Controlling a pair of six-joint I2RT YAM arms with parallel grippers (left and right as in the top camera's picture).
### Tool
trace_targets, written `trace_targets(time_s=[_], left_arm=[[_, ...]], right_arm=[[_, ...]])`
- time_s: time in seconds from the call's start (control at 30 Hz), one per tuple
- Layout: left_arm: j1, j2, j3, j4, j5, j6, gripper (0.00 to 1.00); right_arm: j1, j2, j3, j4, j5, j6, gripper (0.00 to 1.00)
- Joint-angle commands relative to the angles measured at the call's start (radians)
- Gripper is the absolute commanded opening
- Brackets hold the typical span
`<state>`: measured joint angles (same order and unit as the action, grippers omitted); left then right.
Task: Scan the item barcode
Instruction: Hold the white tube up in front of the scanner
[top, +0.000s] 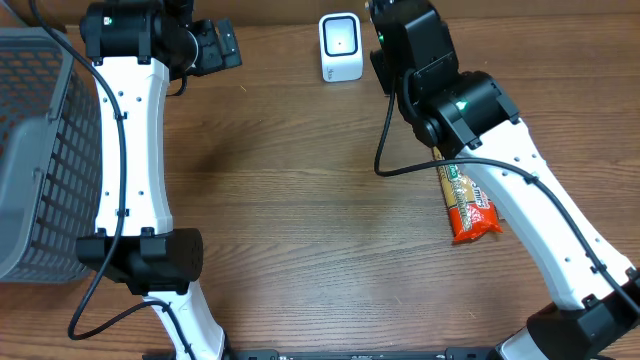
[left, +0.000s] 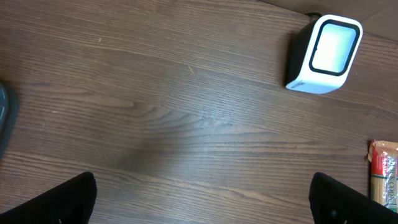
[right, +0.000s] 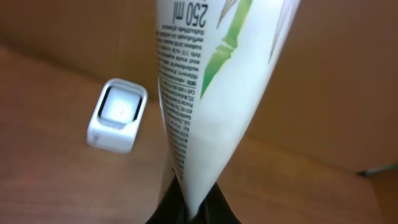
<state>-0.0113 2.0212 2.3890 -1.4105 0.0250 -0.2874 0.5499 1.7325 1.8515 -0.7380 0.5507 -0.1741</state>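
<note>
Basket (top: 30, 150) of grey mesh, one, stands well left of the single white scanner (top: 340, 47). Left gripper (top: 215, 45), just left of the scanner, has its jaws spread wide, holding nothing. Right gripper (right: 189, 208), just right of the scanner, is clamped on one white tube (right: 211, 93) printed with green bamboo. One orange snack packet (top: 470, 205) lies farther right, partly under the right arm (top: 540, 190).

Tube (right: 211, 81) top beyond the frame edge, its print blurry; snack bar (top: 468, 205) partly under right arm (top: 545, 195)
</note>
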Motion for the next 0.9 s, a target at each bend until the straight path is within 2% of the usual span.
trace_targets(time_s=[0.0,0.2,0.33,0.47,0.63,0.87], left_arm=[[-0.002,0.002,0.003,0.000,-0.006,0.011,1.00],[-0.001,0.002,0.003,0.000,-0.006,0.011,1.00],[-0.002,0.002,0.003,0.000,-0.006,0.011,1.00],[-0.002,0.002,0.003,0.000,-0.006,0.011,1.00],[-0.002,0.002,0.003,0.000,-0.006,0.011,1.00],[-0.002,0.002,0.003,0.000,-0.006,0.011,1.00]], right_arm=[[0.000,0.035,0.035,0.113,0.126,-0.151,0.04],[-0.001,0.196,0.035,0.373,0.177,-0.457,0.04],[-0.004,0.314,0.035,0.539,0.193,-0.565,0.04],[-0.004,0.427,0.035,0.624,0.193,-0.701,0.04],[-0.004,0.557,0.035,0.701,0.232,-0.717,0.04],[-0.004,0.612,0.034,0.716,0.244,-0.717,0.04]])
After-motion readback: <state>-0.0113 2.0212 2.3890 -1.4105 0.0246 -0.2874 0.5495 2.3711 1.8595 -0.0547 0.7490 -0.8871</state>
